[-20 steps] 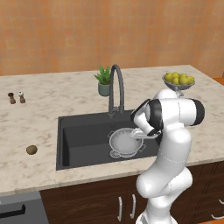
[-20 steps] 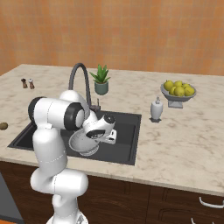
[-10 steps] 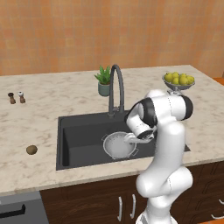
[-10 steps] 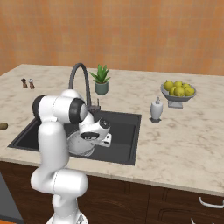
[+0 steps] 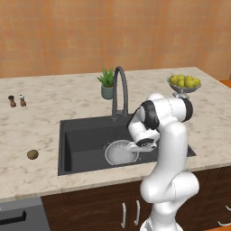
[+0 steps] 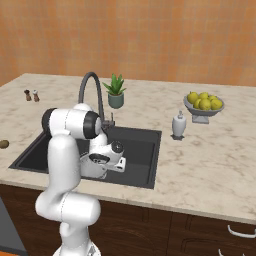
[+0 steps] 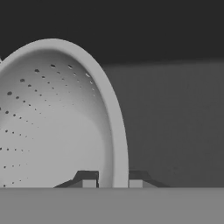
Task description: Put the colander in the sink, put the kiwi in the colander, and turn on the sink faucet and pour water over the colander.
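Note:
The silver perforated colander (image 5: 119,153) is low inside the black sink (image 5: 85,140), near its front middle part. My gripper (image 5: 138,147) is shut on the colander's right rim. In the hand view the colander (image 7: 57,118) stands on edge at the left, and its rim runs down between my two fingertips (image 7: 89,180), with the dark sink (image 7: 175,122) behind it. The brown kiwi (image 5: 32,154) lies on the counter left of the sink, also seen as the kiwi (image 6: 3,144) at the left edge. The dark gooseneck sink faucet (image 5: 120,90) arches over the back of the basin.
A potted plant (image 5: 107,84) stands behind the faucet. A footed bowl of yellow-green fruit (image 5: 184,84) sits at the back right. Two small shakers (image 5: 16,101) stand at the far left. A white soap dispenser (image 6: 179,125) stands right of the sink (image 6: 140,150).
The arm has lowered the colander deeper into the sink, toward the front of the basin. The grip has stayed shut on the rim.

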